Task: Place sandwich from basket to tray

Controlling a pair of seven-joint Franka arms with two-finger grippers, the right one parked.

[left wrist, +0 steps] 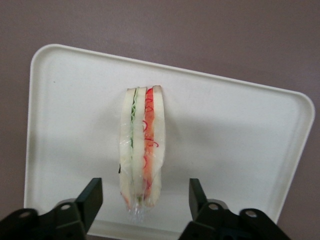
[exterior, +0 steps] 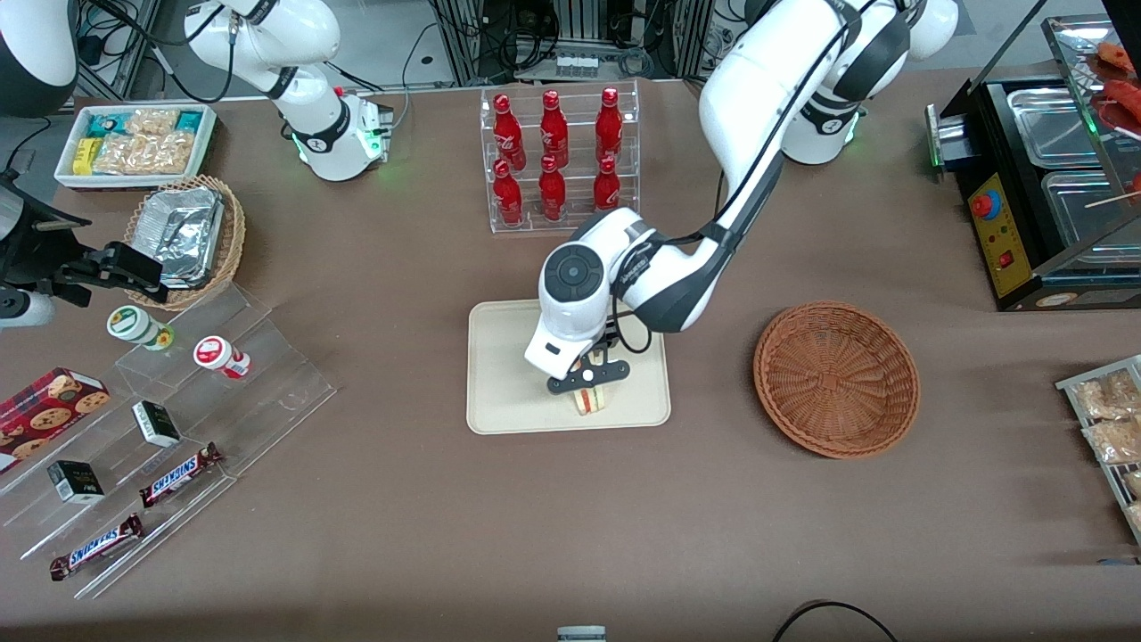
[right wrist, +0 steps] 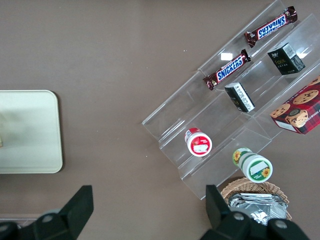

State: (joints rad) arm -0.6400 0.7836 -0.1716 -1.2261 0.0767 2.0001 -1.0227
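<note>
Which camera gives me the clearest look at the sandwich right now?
The left wrist view: the sandwich stands on edge on the tray, between the open end effector fingers. The front view shows only its lower part under the end effector. In the right wrist view I cannot make it out.

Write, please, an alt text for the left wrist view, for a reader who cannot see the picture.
A wrapped sandwich stands on its edge on a cream tray, showing its green and red filling. The open gripper hangs over it with one black finger on each side, neither touching it. Brown table surrounds the tray.
</note>
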